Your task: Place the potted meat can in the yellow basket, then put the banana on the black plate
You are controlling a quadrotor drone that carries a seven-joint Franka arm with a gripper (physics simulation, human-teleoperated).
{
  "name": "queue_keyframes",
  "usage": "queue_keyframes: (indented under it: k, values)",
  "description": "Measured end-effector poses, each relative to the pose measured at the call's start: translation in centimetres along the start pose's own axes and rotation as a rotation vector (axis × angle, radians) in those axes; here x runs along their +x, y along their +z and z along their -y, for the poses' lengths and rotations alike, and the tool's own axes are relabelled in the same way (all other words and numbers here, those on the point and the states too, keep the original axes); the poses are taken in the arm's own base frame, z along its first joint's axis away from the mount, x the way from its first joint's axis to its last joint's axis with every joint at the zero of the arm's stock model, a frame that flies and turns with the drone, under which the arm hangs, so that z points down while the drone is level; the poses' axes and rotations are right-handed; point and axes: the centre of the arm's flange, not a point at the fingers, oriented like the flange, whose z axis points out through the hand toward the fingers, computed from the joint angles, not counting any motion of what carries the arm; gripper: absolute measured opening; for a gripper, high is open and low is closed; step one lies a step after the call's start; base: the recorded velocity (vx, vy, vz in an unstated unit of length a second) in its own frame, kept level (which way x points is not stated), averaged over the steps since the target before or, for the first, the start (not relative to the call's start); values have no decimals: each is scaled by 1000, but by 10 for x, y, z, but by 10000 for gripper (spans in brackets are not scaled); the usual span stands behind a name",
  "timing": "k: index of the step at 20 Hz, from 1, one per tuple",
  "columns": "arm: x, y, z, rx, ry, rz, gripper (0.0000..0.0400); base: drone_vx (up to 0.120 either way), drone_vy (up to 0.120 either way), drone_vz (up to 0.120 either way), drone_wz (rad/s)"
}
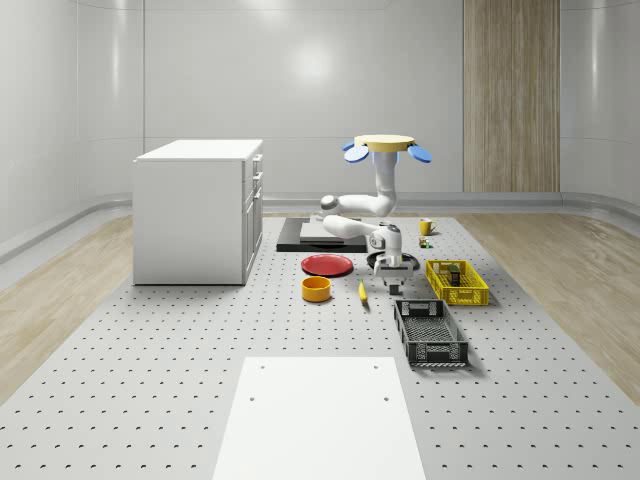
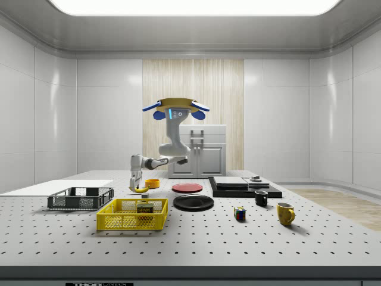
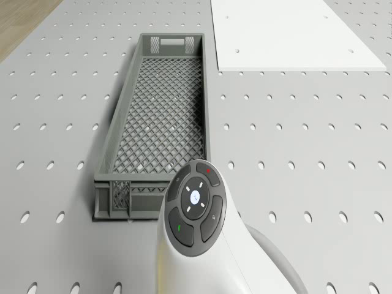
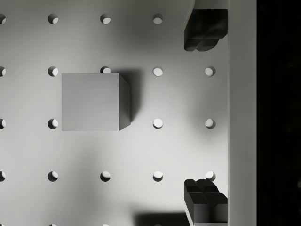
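Note:
The potted meat can [image 2: 144,208] stands inside the yellow basket [image 1: 457,283], also seen as the yellow basket [image 2: 132,215] in the side view. The banana [image 1: 362,291] lies on the table beside the orange bowl [image 1: 317,289]. The black plate [image 2: 193,202] rests flat next to the basket. My drone [image 1: 385,147] hovers over the table's far part, with the arm bent downward. My gripper [image 1: 393,283] hangs low over the table between banana and basket. It is open and empty, seen as the gripper [image 4: 204,117] in the wrist view, above perforated table.
A dark mesh crate [image 3: 160,116] lies nearer the front, with a white sheet [image 1: 318,415] in front of it. A red plate [image 1: 327,264], black slab [image 1: 322,235], white cabinet [image 1: 198,210], mugs [image 2: 285,213] and a small grey block [image 4: 91,101] also stand here.

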Motion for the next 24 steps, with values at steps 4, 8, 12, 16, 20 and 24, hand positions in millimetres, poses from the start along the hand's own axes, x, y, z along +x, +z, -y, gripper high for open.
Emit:
queue_keyframes:
  k: [4, 8, 12, 16, 20, 24]
  values:
    - [0, 0, 0, 0, 0, 0, 400, 0, -120, 0, 0]
    - [0, 0, 0, 0, 0, 0, 400, 0, -120, 0, 0]
    - [0, 0, 0, 0, 0, 0, 400, 20, -120, 0, 0]
    - [0, 0, 0, 0, 0, 0, 400, 40, -120, 0, 0]
    - [0, 0, 0, 0, 0, 0, 400, 0, -120, -80, 0]
    - [0, 0, 0, 0, 0, 0, 400, 0, -120, -20, 0]
